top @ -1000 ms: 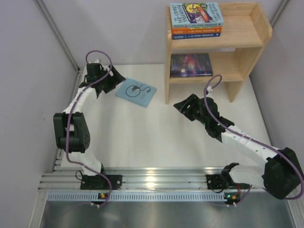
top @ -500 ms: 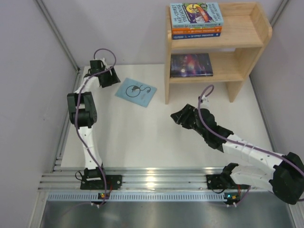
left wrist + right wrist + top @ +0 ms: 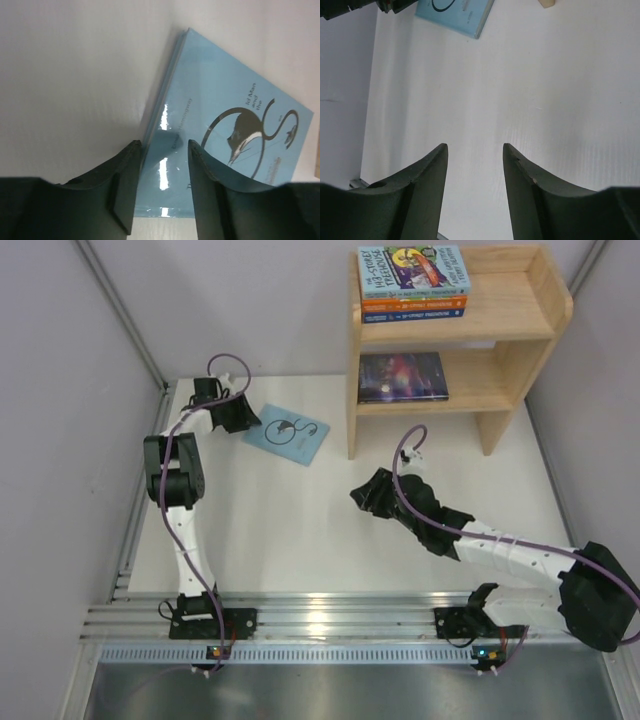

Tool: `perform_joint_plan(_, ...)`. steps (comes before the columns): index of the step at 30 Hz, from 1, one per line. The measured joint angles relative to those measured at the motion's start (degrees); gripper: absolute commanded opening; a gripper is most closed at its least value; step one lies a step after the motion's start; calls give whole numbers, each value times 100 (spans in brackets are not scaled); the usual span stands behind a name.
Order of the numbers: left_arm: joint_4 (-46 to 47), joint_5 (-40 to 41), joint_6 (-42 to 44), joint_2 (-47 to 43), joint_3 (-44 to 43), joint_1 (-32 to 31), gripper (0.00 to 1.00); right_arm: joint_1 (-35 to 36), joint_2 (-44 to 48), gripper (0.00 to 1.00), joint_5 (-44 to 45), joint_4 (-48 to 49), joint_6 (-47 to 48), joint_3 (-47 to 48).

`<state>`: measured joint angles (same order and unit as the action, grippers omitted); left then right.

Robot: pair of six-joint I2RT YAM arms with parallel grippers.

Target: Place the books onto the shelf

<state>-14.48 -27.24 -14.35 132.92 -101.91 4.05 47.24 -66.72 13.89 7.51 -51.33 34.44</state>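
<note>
- Pale blue book (image 3: 287, 434) (image 3: 225, 125) lies flat on the bench (image 3: 300, 530), left of the shelf (image 3: 530, 335) (three books (image 3: 413, 282) stacked on top, purple galaxy one (image 3: 402, 376) below).
- Left claw (image 3: 243, 418) (image 3: 162, 150), partly parted, frames its edge.
- Right claw (image 3: 362, 496) (image 3: 474, 150), half parted, holds nothing.

I work on a matte white table top (image 3: 300, 540) that fills the floor of a small booth. To my left rises a plain pale grey wall panel (image 3: 60, 440). A like back panel (image 3: 260, 300) closes the far side, and a third right-hand panel (image 3: 605, 370) stands opposite the first. A thin grey metal strip (image 3: 118, 312) runs down the corner where the left and back panels meet. Along the near edge lies a ribbed silver aluminium rail (image 3: 330, 612). A perforated grey strip (image 3: 330, 652) lies just beside it, with a sheet of brushed steel (image 3: 350, 690) nearest of all. The light is soft and even. One bright glare sits on the rail, and shadows on the table are faint.
</note>
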Motion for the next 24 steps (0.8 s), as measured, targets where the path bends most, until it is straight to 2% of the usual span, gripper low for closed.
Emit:
perform_joint_plan(5,120,17,-24,-302,557,-7,32,28,-11,47,153,90,33,-109)
perform_joint_plan(11,28,315,-170,-1049,1545,-31,10,46,-9,47,199,214,22,-317)
perform_joint_plan(15,-37,516,-389,-1718,2385,-63,7,63,-4,47,199,302,11,-498)
perform_joint_plan(16,-79,614,-424,-1917,2632,-92,8,66,2,47,199,321,9,-535)
perform_joint_plan(18,-356,837,-474,-2291,2962,-208,23,68,59,47,201,341,13,-634)
perform_joint_plan(19,-459,929,-498,-2406,3012,-262,31,70,101,47,201,350,15,-675)
perform_joint_plan(20,-566,1019,-494,-2507,3016,-319,44,74,164,48,201,350,15,-739)
perform_joint_plan(21,-614,1091,-472,-2588,2992,-372,51,74,236,48,205,356,15,-789)
perform_joint_plan(24,-723,1196,-422,-2610,2575,-435,62,76,466,50,238,352,15,-935)
